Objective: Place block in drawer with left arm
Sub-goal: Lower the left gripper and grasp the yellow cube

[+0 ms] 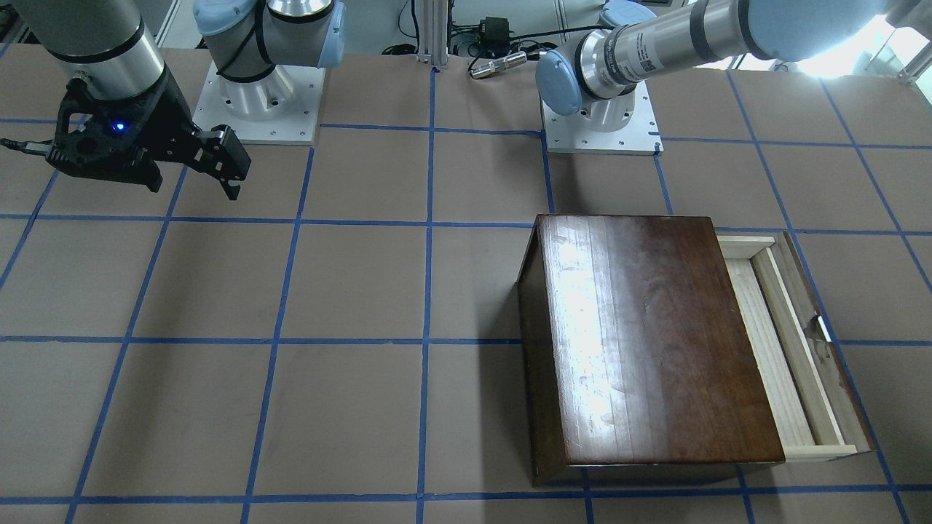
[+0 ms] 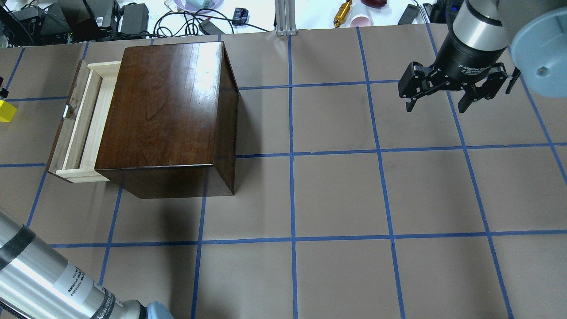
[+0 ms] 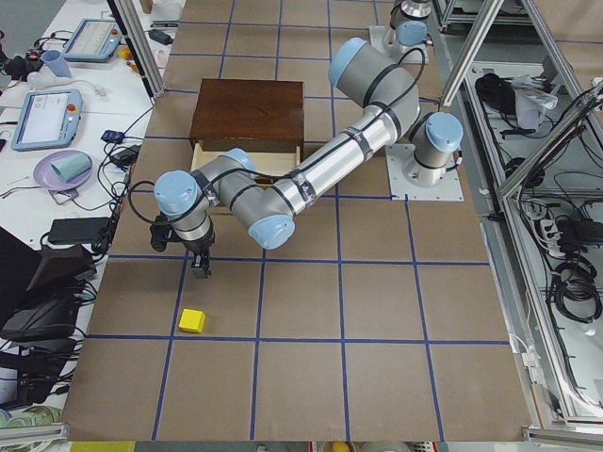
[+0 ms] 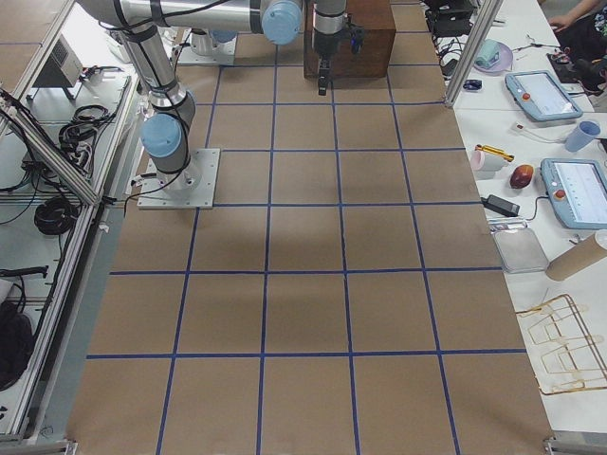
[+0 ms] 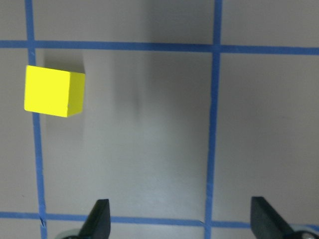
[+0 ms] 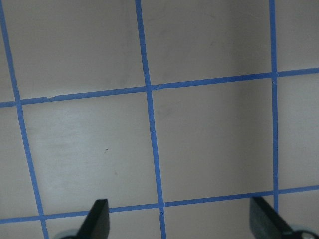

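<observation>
The yellow block [image 5: 52, 90] lies on the brown table, at the upper left of the left wrist view. It also shows in the exterior left view [image 3: 192, 320] and at the left edge of the overhead view [image 2: 5, 110]. My left gripper [image 5: 182, 221] is open and empty, hanging above the table beside the block, apart from it [image 3: 198, 266]. The drawer [image 2: 84, 124] is pulled partly out of the dark-brown box [image 2: 164, 110], and its pale tray [image 1: 772, 342] looks empty. My right gripper [image 2: 436, 106] is open and empty, far from the box.
Blue tape lines grid the table. The arm bases [image 1: 601, 120] stand at the robot's side. Cables, cups and tablets [image 3: 47, 118] lie on the benches beyond the table's edge. My left arm's forearm [image 2: 40, 279] crosses the overhead view's lower left corner.
</observation>
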